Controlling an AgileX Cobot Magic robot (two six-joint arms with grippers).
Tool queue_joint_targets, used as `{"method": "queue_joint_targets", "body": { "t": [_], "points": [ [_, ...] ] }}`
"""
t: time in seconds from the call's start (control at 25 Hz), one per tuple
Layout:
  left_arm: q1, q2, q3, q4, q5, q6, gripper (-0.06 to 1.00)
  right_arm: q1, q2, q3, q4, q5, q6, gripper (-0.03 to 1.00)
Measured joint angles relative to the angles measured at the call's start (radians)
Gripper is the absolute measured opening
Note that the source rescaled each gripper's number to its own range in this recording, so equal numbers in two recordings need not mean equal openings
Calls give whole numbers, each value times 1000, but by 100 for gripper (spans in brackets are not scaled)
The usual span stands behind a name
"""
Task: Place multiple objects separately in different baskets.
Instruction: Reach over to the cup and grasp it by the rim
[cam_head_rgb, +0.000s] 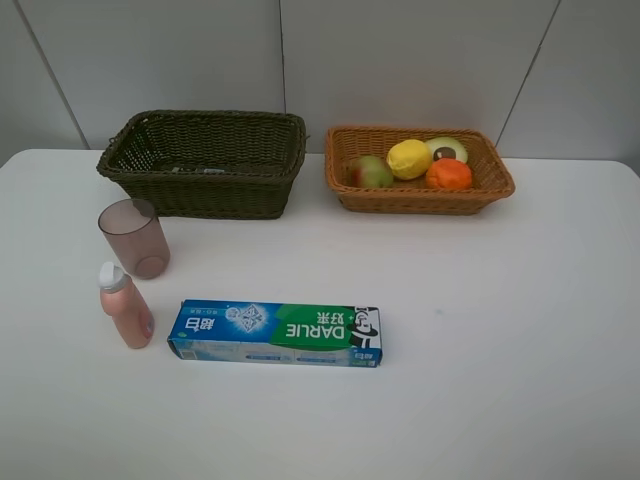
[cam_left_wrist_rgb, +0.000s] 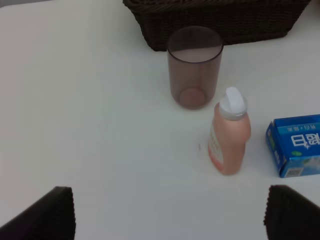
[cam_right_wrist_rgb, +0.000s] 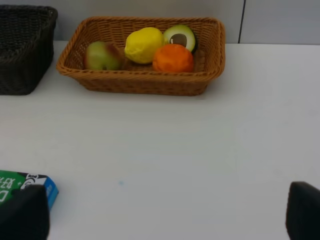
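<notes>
Resting along the back of the white counter (cam_head_rgb: 500, 330), the dark brown-green basket (cam_head_rgb: 205, 190) stands on the left and the light orange-tan basket (cam_head_rgb: 400, 198) near it on the right, with a gap between them. The light basket holds four fruits close together: the apple (cam_head_rgb: 369, 172) at its left end, the lemon (cam_head_rgb: 409, 159) in the middle, the halved avocado (cam_head_rgb: 447, 150) behind with its cut face and pit showing, and the orange (cam_head_rgb: 449, 174) in front of the avocado. On the counter before the dark basket's left end the mauve cup (cam_head_rgb: 134, 237) stands upright, apart from the wicker. The pink bottle (cam_head_rgb: 125, 306), white cap on, stands just in front of the cup. The toothpaste box (cam_head_rgb: 275, 333) lies flat to the bottle's right, near but not touching. The left fingers (cam_left_wrist_rgb: 50, 215) are spread wide and grasp nothing, with the bottle and cup ahead of them. The right fingers (cam_right_wrist_rgb: 22, 215) are likewise released and grasp nothing, one tip overlapping the box's end in the wrist view.
</notes>
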Motion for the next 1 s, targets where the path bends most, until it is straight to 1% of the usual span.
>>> {"method": "queue_joint_targets", "body": {
  "t": [1.0],
  "points": [
    [0,0,0,19,0,15,100,0,0,0,0,0,0,100]
  ]
}}
